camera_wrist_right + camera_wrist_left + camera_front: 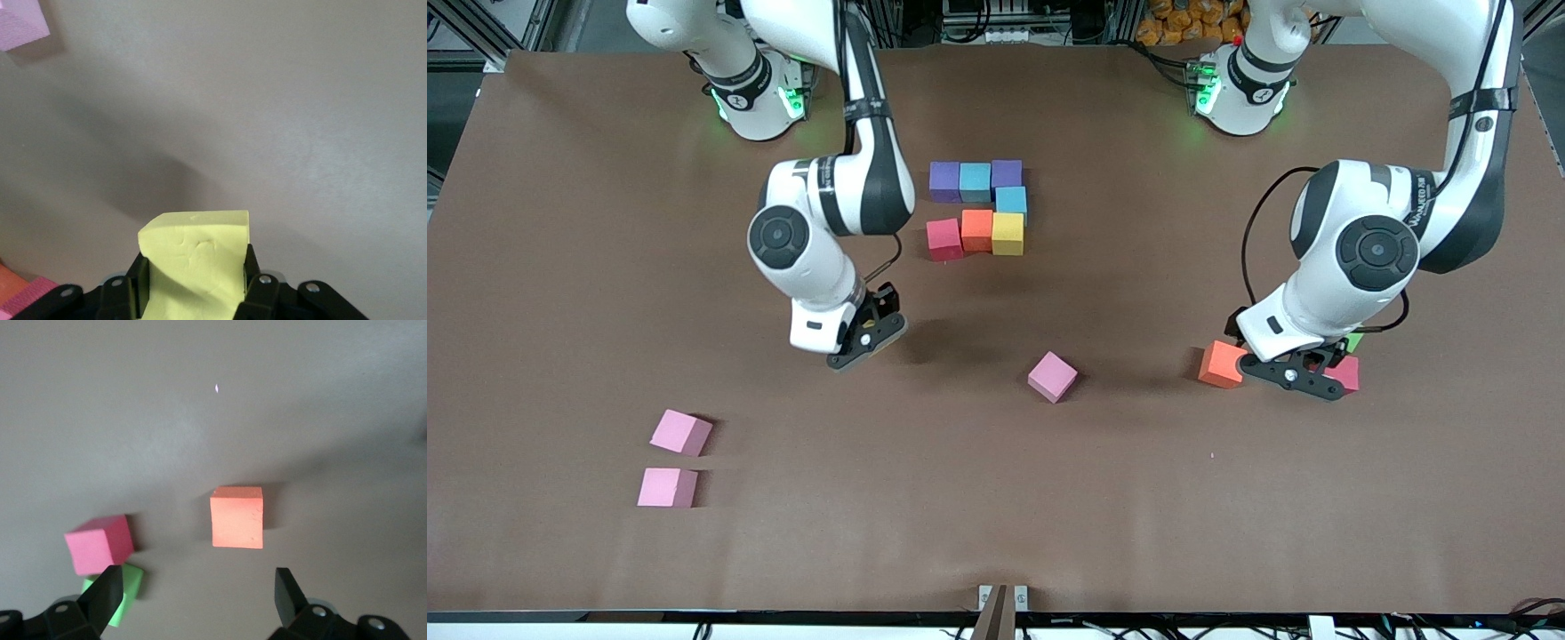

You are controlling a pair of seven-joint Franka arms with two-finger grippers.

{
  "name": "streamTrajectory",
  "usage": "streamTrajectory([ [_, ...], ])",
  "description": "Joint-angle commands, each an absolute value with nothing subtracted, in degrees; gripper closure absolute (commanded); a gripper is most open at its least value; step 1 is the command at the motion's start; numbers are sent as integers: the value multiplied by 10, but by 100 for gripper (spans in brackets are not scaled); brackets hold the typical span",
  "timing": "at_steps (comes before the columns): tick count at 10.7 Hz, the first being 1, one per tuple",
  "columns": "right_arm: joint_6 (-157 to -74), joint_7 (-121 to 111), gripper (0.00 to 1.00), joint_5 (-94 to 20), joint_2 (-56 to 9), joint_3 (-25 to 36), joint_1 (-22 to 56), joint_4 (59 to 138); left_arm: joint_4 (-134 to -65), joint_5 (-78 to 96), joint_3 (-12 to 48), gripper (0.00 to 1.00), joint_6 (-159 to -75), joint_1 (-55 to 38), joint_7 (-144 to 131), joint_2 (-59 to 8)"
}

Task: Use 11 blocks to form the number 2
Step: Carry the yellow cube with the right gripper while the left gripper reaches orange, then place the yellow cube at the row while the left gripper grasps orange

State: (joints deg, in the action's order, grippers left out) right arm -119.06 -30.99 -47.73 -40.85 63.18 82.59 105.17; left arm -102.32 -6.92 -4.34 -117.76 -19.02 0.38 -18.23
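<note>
Right gripper [869, 336] clenched on yellow block [197, 257], airborne over bare table, off rose-red block [944, 239] at open end of partial number 2 [978, 206].

Left gripper [197, 590] released, jaws wide, high over orange block [237, 517], with pink-red cube [99, 543] and green cube [123, 590] beside.

Risk: yellow foam squeezed, sits skewed; may land rotated, nudge rose-red block.

Risk: left finger may clip green cube on descent.

Digit's long axis runs from robots' bases toward front camera; top row nearest bases.

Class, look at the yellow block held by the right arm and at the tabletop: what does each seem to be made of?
Yellow block: probably soft foam, matte; its face dents and creases between the right end effector fingers. Table: brown matte sheet, perhaps paper or felt; faint creases, no shine.
</note>
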Motion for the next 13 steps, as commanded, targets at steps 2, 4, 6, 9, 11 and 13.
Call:
streamTrajectory([
  [2,-1261,-203,76,-503,-395,655,912,1115,-1104,-66,-46,0,-1261,-207,-77,-177],
  [4,-1299,-154,76,-508,-396,653,944,1139,-1114,-72,-46,0,-1277,-207,-77,-192],
  [6,-1338,-149,75,-564,-401,643,972,1172,-1114,-75,-46,0,-1281,-207,-77,-204],
  [9,-1340,-146,76,-644,-401,610,977,1207,-1115,-75,-47,0,-1314,-207,-77,-230],
  [11,-1358,-107,77,-657,-401,592,986,1218,-1115,-75,-47,0,-1324,-207,-78,-243],
  [13,-1362,-74,77,-657,-401,584,992,1219,-1118,-75,-47,0,-1342,-207,-78,-257],
])
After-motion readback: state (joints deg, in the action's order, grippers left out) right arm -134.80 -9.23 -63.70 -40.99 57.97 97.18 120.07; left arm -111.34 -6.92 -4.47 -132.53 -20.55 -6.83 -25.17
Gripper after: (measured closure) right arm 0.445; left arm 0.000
